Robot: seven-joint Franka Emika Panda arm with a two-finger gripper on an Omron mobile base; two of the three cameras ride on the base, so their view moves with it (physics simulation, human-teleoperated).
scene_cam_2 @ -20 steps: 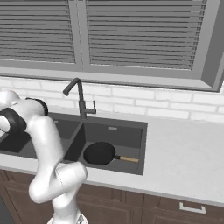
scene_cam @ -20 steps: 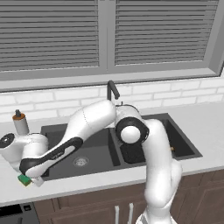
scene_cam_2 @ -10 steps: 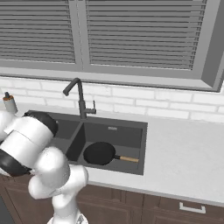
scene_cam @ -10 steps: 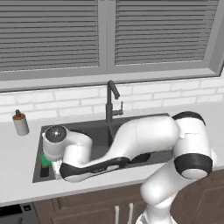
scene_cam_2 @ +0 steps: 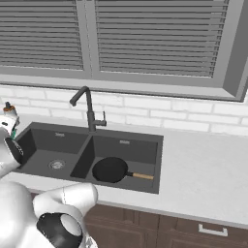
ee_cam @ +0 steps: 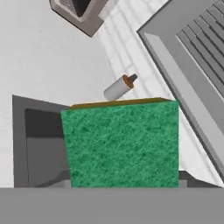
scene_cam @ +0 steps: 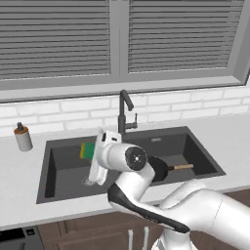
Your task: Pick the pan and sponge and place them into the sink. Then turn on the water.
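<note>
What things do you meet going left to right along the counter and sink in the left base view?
Soap bottle → sponge → faucet → pan

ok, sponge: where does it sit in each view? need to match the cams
Left base view: the sponge is a green patch left of centre, over the left basin of the sink, at the white hand's tip.
Right base view: a green sliver at the far left edge, below the soap bottle.
Hand view: sponge centre, large.
Shared landmark: the soap bottle.
</note>
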